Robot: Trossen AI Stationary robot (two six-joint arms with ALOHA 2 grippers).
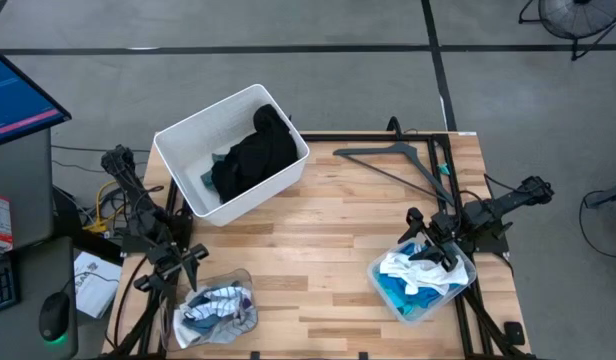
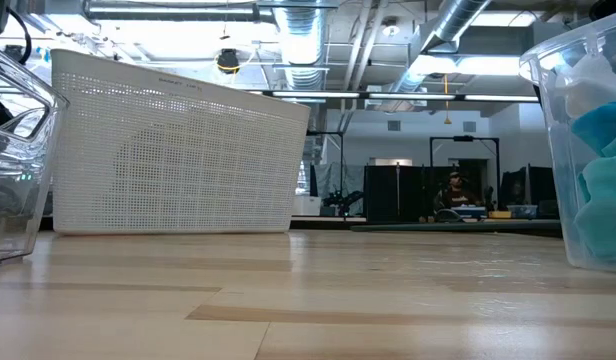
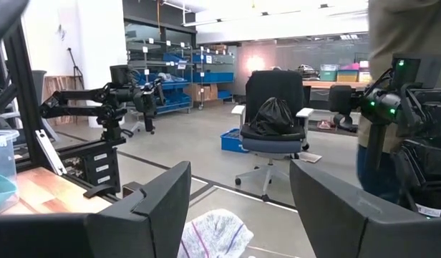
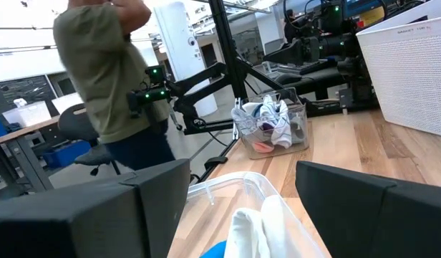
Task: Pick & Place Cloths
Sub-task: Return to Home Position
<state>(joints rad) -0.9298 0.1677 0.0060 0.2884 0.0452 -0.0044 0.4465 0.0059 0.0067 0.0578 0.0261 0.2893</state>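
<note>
Dark cloths (image 1: 253, 155) lie in the white bin (image 1: 183, 165) at the table's far left. White and turquoise cloths (image 1: 413, 278) fill a clear tub (image 1: 458, 290) at the near right; my right gripper (image 1: 433, 252) hovers open just above them, with the white cloth (image 4: 253, 222) below its fingers. A second clear tub (image 1: 238, 280) at the near left holds white, grey and striped cloths (image 1: 216, 308). My left gripper (image 1: 186, 265) stands open over that tub's far edge, a striped cloth (image 3: 213, 233) showing below it. Neither gripper touches anything.
A black hanger (image 1: 398, 160) lies flat at the far right of the table. Bare wood spans the middle between the two tubs (image 1: 318, 250). A person (image 4: 113, 72) stands beyond the table's near left side. A monitor and desk sit off the table's left edge.
</note>
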